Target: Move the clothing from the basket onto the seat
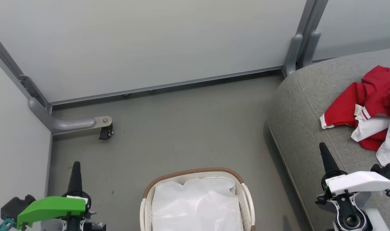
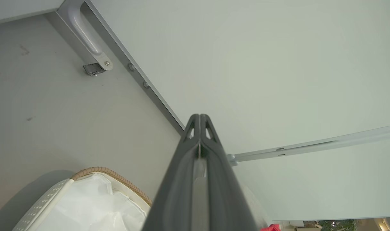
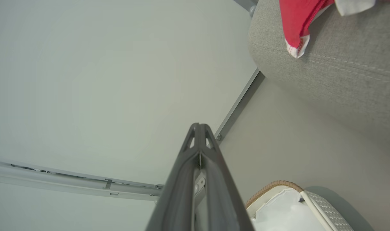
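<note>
clothing point(image 1: 371, 106): heaped on seat point(image 1: 303, 112), near rounded corner | basket point(image 1: 195, 171): holds white lining point(image 1: 195, 205) | left pincer point(image 1: 76, 164), right pincer point(image 1: 322, 146): both clenched, empty | risk: right pincer, close beside the heap, could snag a sleeve and drag it off

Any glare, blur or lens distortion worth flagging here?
Head view: even soft light, no glare; the seat shades the floor faintly. Left wrist view: wide lens bows the wall rail; the basket throws a soft shadow. Right wrist view: similar bowing; the clothing looks sharp.
</note>
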Motion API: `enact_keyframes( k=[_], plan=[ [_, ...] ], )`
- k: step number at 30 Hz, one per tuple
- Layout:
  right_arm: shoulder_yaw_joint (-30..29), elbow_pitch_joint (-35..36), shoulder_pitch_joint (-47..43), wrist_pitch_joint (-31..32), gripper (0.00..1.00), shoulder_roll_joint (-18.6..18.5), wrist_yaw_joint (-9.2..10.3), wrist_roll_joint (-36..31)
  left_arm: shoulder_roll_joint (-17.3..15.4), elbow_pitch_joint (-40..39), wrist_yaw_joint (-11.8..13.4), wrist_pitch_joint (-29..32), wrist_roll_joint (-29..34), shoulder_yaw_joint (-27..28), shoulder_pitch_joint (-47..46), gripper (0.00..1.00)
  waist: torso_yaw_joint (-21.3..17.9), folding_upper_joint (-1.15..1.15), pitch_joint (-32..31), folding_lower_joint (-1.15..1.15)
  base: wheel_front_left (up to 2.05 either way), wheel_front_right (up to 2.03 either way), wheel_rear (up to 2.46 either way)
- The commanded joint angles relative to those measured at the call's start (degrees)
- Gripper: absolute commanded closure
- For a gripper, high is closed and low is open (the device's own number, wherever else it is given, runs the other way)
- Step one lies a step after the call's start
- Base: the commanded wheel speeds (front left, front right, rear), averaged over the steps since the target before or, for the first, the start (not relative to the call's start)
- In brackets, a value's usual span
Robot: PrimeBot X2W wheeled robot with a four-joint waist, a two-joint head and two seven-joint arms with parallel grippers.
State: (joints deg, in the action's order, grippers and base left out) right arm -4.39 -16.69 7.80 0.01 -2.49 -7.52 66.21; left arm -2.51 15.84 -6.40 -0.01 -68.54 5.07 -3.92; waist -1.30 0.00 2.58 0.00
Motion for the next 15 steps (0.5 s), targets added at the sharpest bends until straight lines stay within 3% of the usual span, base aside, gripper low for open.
enact_keyframes(
  k=[1, 15],
  plan=[
    [-0.25, 0.73, -0.17, 0.45, 1.0, -0.36, 0.03, 1.68, -0.43, -0.59, -0.3, 0.45, -1.6, 0.21, -1.25, 1.0, 0.04, 0.0, -0.07, 0.0, 0.0, 0.0, 0.0],
    [-0.88, 1.39, -0.79, 2.34, 1.0, -0.42, 0.03, 9.16, -0.47, -0.98, -0.65, 2.38, -8.42, 0.65, -1.8, 1.0, 0.37, 0.0, -0.68, 0.0, 0.0, 0.0, 0.0]
  ],
)
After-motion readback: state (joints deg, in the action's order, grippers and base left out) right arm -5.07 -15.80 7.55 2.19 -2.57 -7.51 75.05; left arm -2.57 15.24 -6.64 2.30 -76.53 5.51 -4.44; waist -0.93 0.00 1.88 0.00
